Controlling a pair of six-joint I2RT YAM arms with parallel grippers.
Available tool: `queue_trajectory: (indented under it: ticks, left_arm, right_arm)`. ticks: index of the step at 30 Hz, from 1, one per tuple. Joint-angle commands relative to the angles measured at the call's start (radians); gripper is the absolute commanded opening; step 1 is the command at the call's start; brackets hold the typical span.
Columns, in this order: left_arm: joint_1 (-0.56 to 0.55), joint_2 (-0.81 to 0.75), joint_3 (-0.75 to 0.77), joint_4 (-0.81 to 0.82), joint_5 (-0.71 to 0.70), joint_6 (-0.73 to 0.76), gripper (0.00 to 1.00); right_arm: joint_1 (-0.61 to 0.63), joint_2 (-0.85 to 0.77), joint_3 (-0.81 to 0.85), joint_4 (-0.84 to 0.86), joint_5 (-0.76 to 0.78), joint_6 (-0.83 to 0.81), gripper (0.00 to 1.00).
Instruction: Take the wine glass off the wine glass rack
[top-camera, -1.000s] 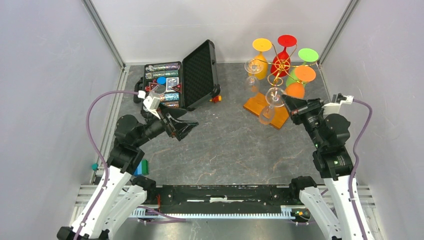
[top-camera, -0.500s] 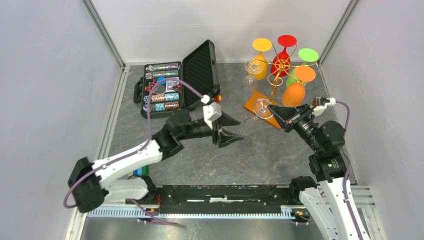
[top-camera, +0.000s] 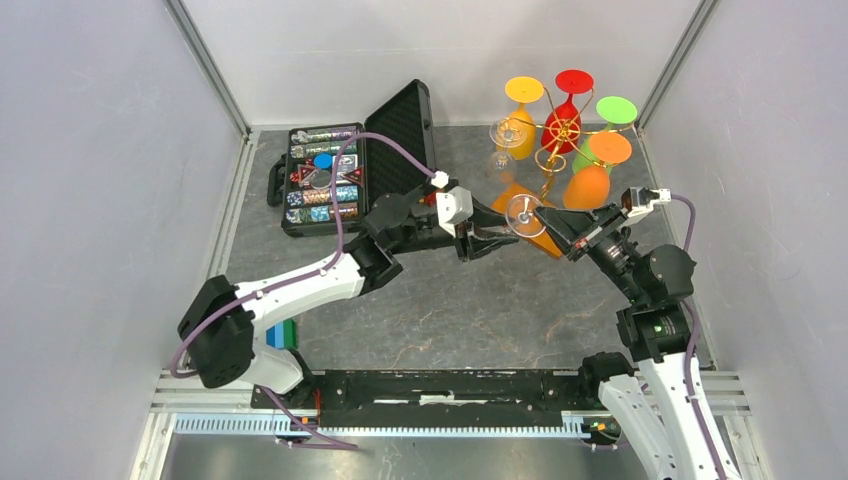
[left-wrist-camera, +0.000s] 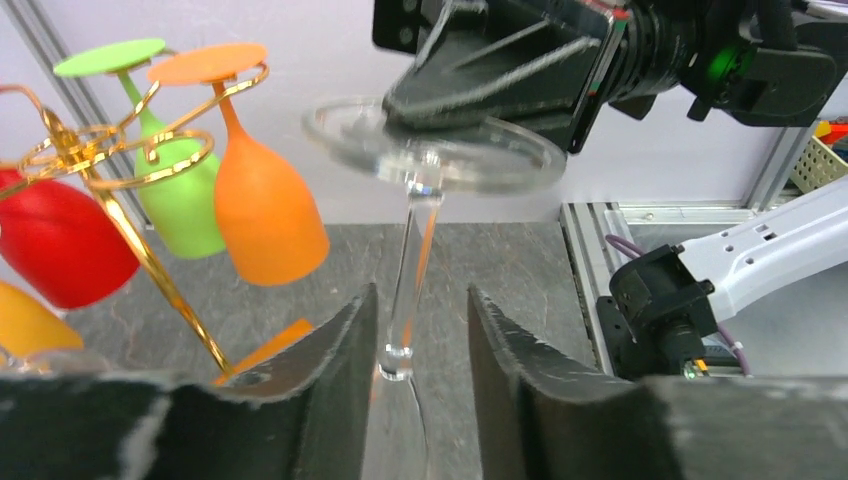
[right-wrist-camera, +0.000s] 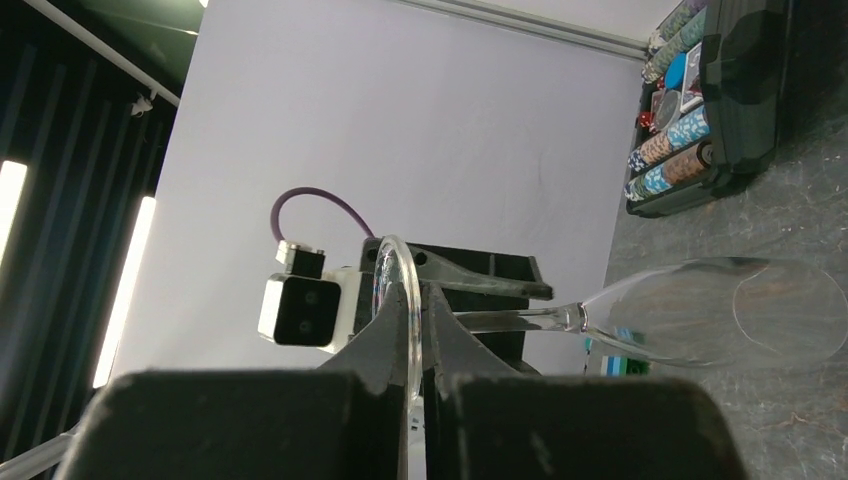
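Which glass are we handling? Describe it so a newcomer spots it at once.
Find the gold wire rack in the far right corner, hung with coloured glasses. Just in front of it, the right gripper pinches the foot of a clear wine glass, its stem between the left gripper's open jaws. The only other clear glass hangs on the rack.

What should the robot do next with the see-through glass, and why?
Probably close the left gripper on the stem of the wine glass. Its jaws stand on either side of the stem, not yet closed on it, while the right gripper pinches the glass's round foot, so this looks like a handover.
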Motion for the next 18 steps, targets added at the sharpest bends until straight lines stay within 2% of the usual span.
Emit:
queue_trajectory:
  ticks: [1, 5, 7, 9, 11, 13, 16, 18]
  left_arm:
    - [-0.004, 0.033, 0.075, 0.089, 0.061, 0.034, 0.36]
    - [-0.005, 0.058, 0.098, 0.059, 0.072, 0.035, 0.14]
    - [-0.005, 0.065, 0.100, 0.051, 0.079, 0.036, 0.09]
    - [-0.006, 0.072, 0.101, 0.049, 0.086, 0.034, 0.11]
    - [-0.006, 0.077, 0.099, 0.044, 0.089, 0.035, 0.26]
    - [-0.006, 0.083, 0.096, 0.045, 0.091, 0.034, 0.33]
    - [-0.006, 0.085, 0.098, 0.042, 0.091, 0.046, 0.35]
    - [-0.006, 0.086, 0.101, 0.036, 0.091, 0.053, 0.32]
  right_arm:
    - [0.001, 0.006, -0.014, 0.077, -0.020, 0.020, 0.00]
    - [0.001, 0.015, -0.020, 0.088, -0.020, 0.021, 0.00]
    - [0.001, 0.019, -0.020, 0.087, -0.020, 0.019, 0.00]
    - [0.001, 0.021, -0.022, 0.094, -0.020, 0.026, 0.00]
    - [0.001, 0.025, -0.019, 0.101, -0.021, 0.030, 0.00]
    - [0.000, 0.028, -0.016, 0.101, -0.023, 0.031, 0.00]
    - [0.001, 0.034, -0.016, 0.102, -0.026, 0.033, 0.00]
    - [0.001, 0.033, -0.020, 0.101, -0.026, 0.034, 0.00]
